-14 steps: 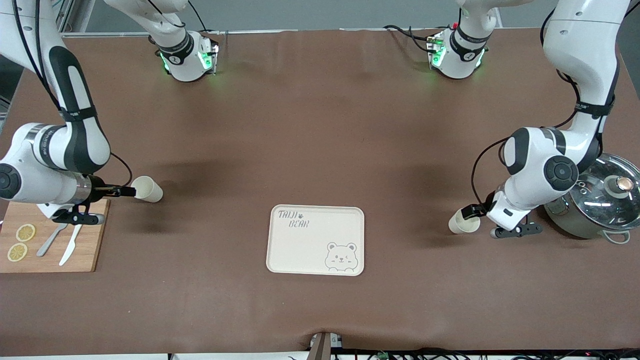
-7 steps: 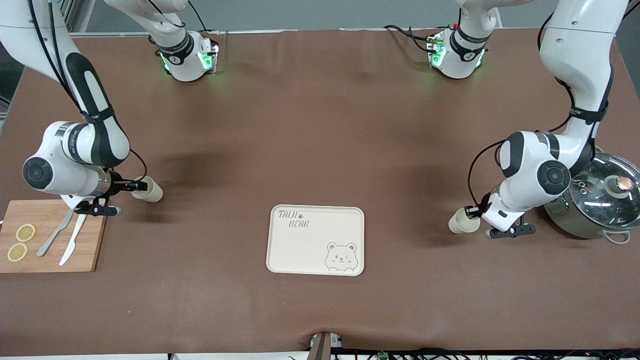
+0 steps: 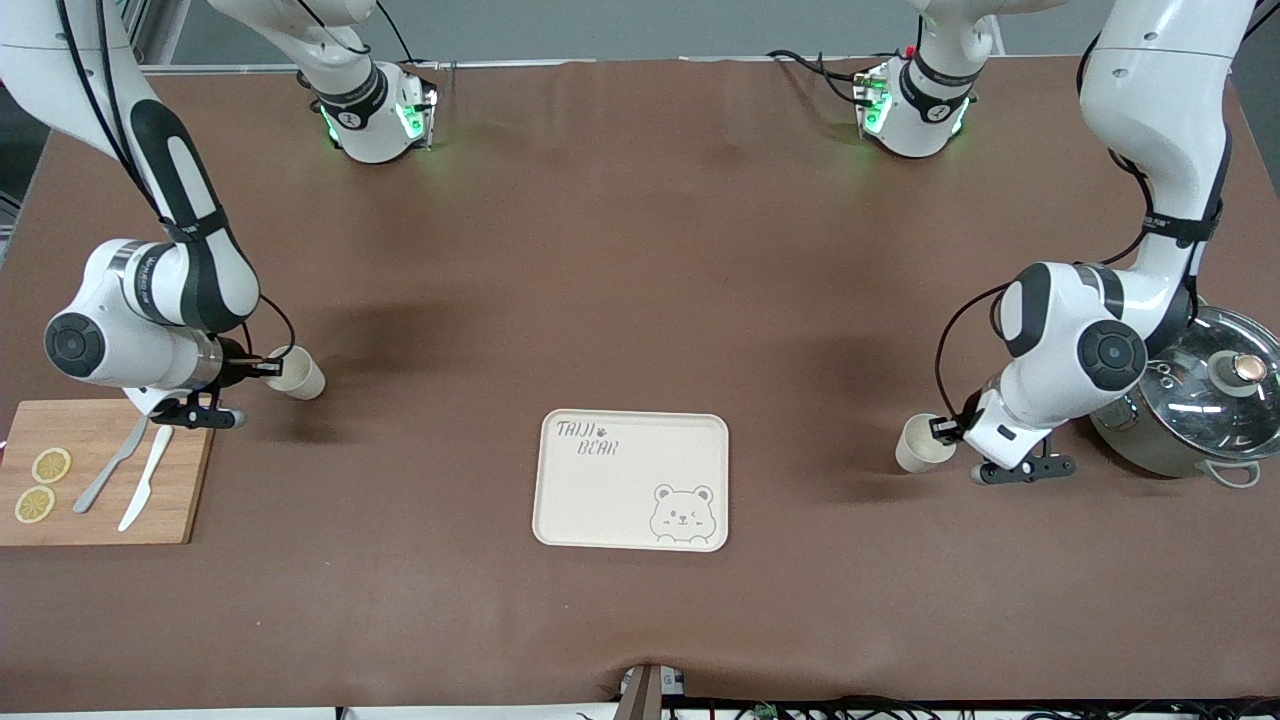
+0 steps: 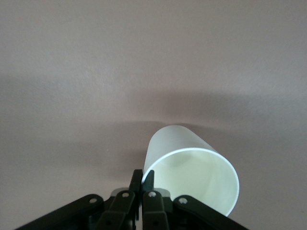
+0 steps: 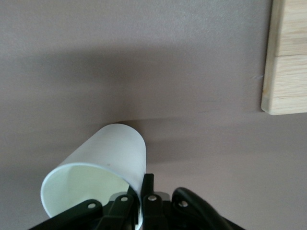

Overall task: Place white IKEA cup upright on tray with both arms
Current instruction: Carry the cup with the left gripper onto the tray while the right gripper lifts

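Two white cups stand upright on the brown table. My right gripper is shut on the rim of one cup beside the wooden board; the right wrist view shows one finger inside and one outside the cup at the gripper. My left gripper is shut on the rim of the other cup beside the steel pot; it shows the same way in the left wrist view, cup and gripper. The cream bear tray lies between the two cups, nearer to the front camera, with nothing on it.
A wooden cutting board with lemon slices, and two knives lies at the right arm's end; its corner shows in the right wrist view. A lidded steel pot stands at the left arm's end.
The right arm's wrist has swung off the board toward its cup, which stays about where it was. The left arm's wrist has shifted slightly and its cup has tipped a little.
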Controlling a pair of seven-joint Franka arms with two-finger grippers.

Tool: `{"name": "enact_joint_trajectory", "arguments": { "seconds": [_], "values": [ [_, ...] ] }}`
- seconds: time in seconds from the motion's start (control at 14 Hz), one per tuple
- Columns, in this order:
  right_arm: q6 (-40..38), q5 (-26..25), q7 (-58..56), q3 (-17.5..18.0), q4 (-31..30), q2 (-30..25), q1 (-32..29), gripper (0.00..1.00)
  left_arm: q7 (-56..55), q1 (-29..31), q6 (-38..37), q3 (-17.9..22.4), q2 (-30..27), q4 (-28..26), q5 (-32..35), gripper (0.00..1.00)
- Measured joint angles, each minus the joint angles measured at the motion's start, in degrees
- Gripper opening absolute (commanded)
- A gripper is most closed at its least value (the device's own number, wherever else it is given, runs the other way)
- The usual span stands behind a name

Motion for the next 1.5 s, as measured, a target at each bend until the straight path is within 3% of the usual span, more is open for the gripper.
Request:
{"name": "enact_joint_trajectory", "arguments": {
  "seconds": [0.36, 0.86, 1.14, 1.5],
  "values": [
    [-9.75, 0.01, 2.03, 0.16, 6.34, -0.99, 0.2, 0.0, -11.58, -4.94, -9.0, -0.62, -0.06, 8.72, 0.0, 0.0],
    [-22.58, 2.18, 11.83, 0.26, 17.66, -1.19, 3.88, 0.0, -29.87, -14.37, -9.61, -0.79, 2.65, 12.76, -3.23, 0.0],
    [-24.47, 3.49, 19.13, 0.28, 23.29, -1.19, 6.42, 0.0, -39.05, -19.3, -9.6, -0.86, 3.67, 14.85, -8.83, 0.0],
    [-24.64, 10.0, 32.41, 0.38, 25.48, 0.58, 11.26, 0.0, -50.78, -24.04, -6.08, -0.86, 10.74, 19.32, -9.1, 0.0]
  ]
}}
